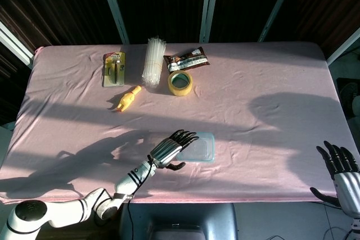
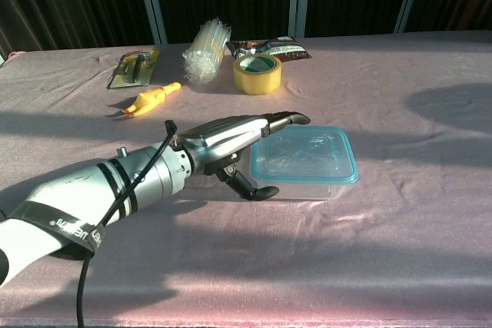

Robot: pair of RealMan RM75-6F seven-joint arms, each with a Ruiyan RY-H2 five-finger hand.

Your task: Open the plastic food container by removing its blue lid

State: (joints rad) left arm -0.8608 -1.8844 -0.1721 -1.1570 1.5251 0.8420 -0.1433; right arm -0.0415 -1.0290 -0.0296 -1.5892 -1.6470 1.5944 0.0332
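Observation:
The clear plastic container with its blue-rimmed lid sits near the table's front middle, lid on. My left hand reaches in from the left with fingers stretched over the lid's left edge and the thumb below beside the container's front left wall; whether it touches is unclear. It holds nothing. In the head view the left hand covers the container's left part. My right hand hangs open off the table's front right corner, fingers spread, seen only in the head view.
At the back of the pink tablecloth lie a yellow tape roll, a dark snack packet, a clear bag of straws, a carded tool pack and a small yellow toy.

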